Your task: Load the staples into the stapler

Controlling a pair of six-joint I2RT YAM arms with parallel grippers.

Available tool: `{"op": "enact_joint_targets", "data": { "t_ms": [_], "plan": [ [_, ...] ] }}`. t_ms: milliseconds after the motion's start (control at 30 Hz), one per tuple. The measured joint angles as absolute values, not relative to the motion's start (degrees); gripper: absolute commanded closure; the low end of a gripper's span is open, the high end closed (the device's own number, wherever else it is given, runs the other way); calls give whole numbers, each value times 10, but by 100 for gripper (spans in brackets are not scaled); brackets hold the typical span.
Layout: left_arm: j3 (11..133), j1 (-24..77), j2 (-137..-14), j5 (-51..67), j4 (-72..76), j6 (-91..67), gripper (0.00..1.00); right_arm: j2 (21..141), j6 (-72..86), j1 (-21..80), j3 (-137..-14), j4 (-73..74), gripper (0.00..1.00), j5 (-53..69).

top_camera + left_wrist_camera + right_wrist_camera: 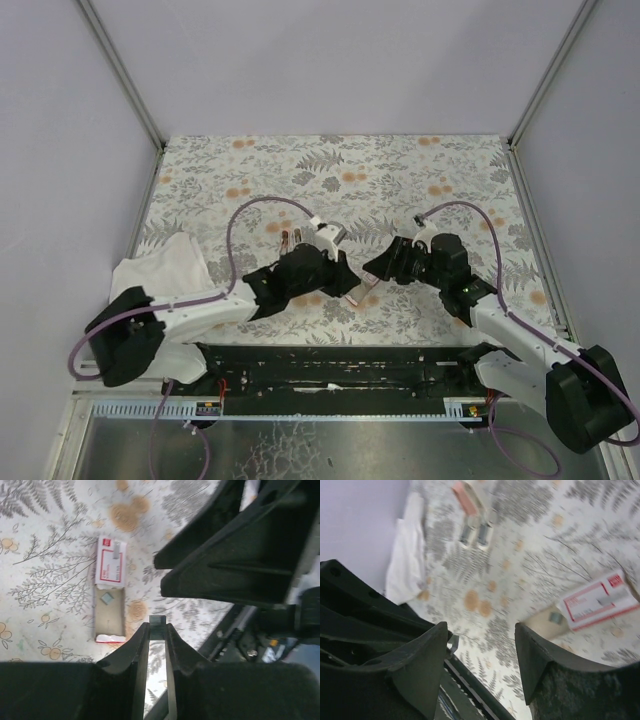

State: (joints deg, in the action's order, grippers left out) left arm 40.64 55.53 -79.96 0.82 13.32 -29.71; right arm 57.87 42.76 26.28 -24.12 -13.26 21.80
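Floral-patterned bench [420, 170], with both tools near its middle.
The left tool [158, 630] is pressed together on a small grey strip [158, 621]; the right tool [481, 630] is spread wide. The red staple box [111, 562], its tray slid out, lies ahead-left of the left tool's tips.

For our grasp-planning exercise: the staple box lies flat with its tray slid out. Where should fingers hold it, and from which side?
Pinch the red sleeve across its two long edges, coming straight down. It lies flat on the table, so nothing gets under it, and the tan tray juts from one short end, so an endwise grip would likely shift it.
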Motion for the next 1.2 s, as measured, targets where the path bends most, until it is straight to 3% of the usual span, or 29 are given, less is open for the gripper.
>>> {"op": "enact_joint_targets", "data": {
  "t_ms": [400,833,1200],
  "plan": [
    [353,463,-629,146,159,-411,84,548,558,253,-232,-392,30,349],
    [340,456,-611,236,313,-544,84,588,689,254,-218,-585,39,393],
    [340,455,-611,239,338,-570,84,597,738,265,-212,-659,51,401]
  ]
}}
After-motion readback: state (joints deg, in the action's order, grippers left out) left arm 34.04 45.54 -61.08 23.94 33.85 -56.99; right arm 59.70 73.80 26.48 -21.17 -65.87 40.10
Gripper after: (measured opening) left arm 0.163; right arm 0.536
